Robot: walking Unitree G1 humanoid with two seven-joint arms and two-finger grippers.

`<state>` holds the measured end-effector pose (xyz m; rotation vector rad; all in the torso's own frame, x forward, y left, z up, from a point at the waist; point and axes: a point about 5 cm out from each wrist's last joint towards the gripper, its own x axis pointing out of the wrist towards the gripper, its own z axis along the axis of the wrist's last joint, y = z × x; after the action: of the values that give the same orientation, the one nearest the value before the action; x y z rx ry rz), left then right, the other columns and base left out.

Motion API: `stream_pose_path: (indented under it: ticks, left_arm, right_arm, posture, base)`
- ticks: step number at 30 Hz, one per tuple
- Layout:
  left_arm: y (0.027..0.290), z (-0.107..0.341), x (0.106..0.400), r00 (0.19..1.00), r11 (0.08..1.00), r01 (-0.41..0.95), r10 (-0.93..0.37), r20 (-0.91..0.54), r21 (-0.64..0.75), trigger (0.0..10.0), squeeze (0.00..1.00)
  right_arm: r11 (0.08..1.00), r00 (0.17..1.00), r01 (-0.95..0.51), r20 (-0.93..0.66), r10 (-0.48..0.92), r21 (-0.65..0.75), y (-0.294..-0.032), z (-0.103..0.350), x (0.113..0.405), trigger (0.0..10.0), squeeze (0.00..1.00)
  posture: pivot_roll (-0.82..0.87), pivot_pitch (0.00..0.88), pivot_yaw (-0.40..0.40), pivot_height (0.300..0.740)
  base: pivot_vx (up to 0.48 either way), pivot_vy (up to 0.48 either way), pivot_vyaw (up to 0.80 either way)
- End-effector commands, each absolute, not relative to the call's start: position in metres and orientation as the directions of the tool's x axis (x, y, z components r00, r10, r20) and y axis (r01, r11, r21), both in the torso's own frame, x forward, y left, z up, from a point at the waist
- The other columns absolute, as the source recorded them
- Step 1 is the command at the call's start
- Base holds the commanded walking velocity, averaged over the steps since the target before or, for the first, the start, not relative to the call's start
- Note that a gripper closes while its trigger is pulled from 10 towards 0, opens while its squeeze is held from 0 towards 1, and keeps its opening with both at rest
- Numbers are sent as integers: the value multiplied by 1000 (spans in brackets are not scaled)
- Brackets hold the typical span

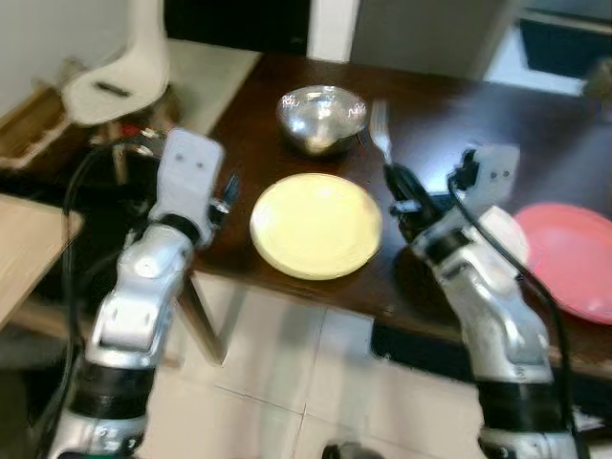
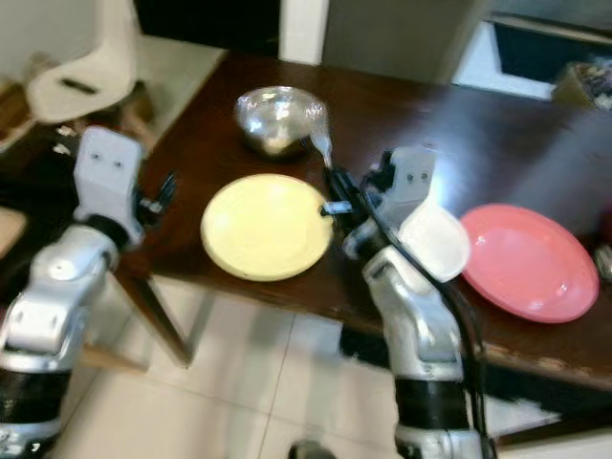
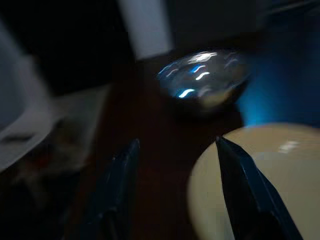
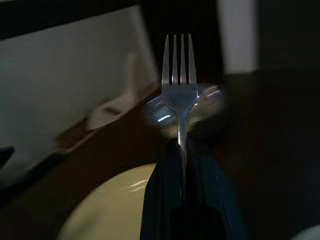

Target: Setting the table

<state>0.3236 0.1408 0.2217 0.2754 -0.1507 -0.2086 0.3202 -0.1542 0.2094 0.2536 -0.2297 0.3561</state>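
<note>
Resting on the dark table (image 1: 459, 115), a yellow plate (image 1: 316, 226) lies near, a steel bowl (image 1: 321, 117) sits just beyond it, and a red plate (image 1: 571, 258) lies to the right; nothing can be made out in any of them. Left of the yellow plate, the left gripper (image 1: 226, 194) hovers at the table's edge with fingers spread and holding nothing. The right gripper (image 1: 400, 191) is clamped on a fork (image 1: 381, 132), tines pointing far, just right of the yellow plate.
</note>
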Motion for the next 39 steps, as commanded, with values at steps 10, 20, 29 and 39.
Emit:
stream_pose_path:
  ticks: [10, 20, 29, 39]
  left_arm:
    - [147, 220, 323, 970, 941, 183, -221, 106, 285, 10000, 0]
    - [143, 223, 316, 940, 919, 291, -326, 98, 267, 10000, 0]
    - [150, 234, 302, 822, 780, 529, -569, 27, 336, 10000, 0]
    - [146, 257, 285, 624, 573, 756, -777, -84, 316, 10000, 0]
  right_arm:
    - [909, 912, -373, 256, 322, 186, -149, 209, 323, 10000, 0]
    - [930, 928, -333, 232, 293, 157, -152, 208, 326, 10000, 0]
    - [964, 966, -216, 176, 188, 154, -157, 203, 343, 10000, 0]
    - [982, 995, -93, -12, 96, 164, -152, 187, 390, 10000, 0]
  posture:
    - [-78, 51, 53, 740]
    - [-77, 53, 51, 740]
    - [-64, 57, 57, 740]
    - [50, 96, 44, 740]
  base:
    - [395, 0, -142]
    - [104, 0, 0]
    - [0, 0, 0]
    - [0, 0, 0]
